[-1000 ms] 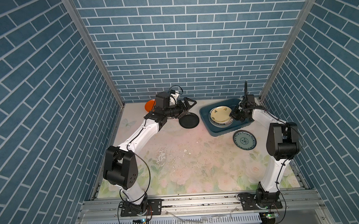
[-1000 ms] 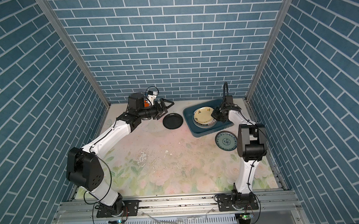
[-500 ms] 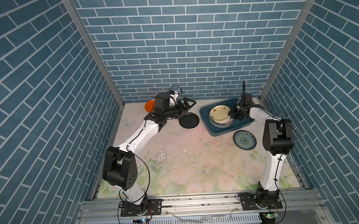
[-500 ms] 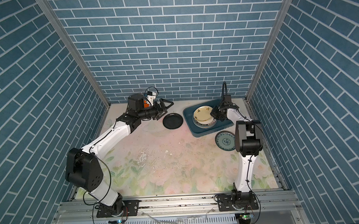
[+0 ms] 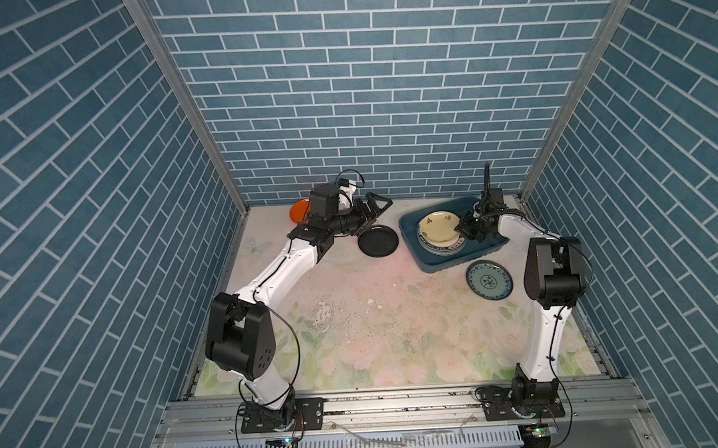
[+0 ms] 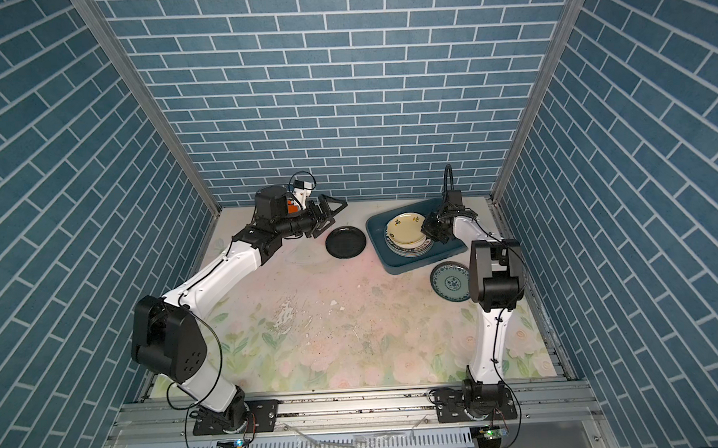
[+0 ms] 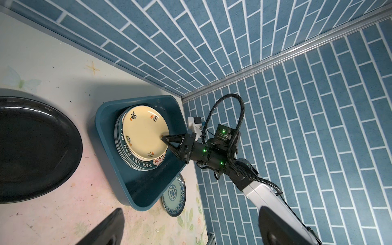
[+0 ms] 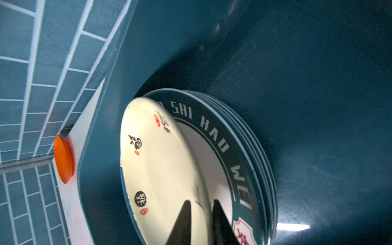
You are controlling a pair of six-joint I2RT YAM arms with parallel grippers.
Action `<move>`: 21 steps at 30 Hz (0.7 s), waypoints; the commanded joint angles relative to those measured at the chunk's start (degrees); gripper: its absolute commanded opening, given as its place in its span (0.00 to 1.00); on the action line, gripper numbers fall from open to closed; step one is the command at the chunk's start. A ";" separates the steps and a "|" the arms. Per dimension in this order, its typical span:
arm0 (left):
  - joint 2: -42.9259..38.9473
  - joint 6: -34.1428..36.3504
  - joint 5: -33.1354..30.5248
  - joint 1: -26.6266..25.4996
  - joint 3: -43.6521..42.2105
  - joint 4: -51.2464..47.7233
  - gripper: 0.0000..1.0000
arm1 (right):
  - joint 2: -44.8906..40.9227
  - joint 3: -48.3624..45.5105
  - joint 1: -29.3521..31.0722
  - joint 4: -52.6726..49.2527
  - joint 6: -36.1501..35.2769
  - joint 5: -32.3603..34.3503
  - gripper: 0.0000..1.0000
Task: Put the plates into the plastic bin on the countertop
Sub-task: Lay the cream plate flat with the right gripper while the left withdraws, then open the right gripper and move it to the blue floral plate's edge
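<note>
While a stack fills the bin, a black plate, teal plate and orange plate lie on the tabletop; left fingers are spread, while right fingers straddle the top plate, grip unclear.

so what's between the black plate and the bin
Only bare countertop separates the black plate from the plastic bin, in both top views.

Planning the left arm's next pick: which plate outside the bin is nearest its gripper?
The black plate, just beside the open left gripper. The orange plate sits farther off, at the back; the patterned teal plate lies across by the bin.
</note>
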 commanded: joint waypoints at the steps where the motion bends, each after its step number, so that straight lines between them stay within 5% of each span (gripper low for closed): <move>1: 0.66 0.15 -0.61 0.09 1.40 0.81 1.00 | 1.08 2.05 0.26 -2.63 -1.34 0.51 0.25; 13: -0.03 0.22 -1.05 0.09 -0.14 1.16 1.00 | -0.73 5.57 0.20 -10.91 -5.99 6.29 0.46; 21: 0.43 0.50 -0.28 0.08 0.39 0.24 1.00 | -10.64 0.55 0.11 -11.10 -8.04 10.65 0.54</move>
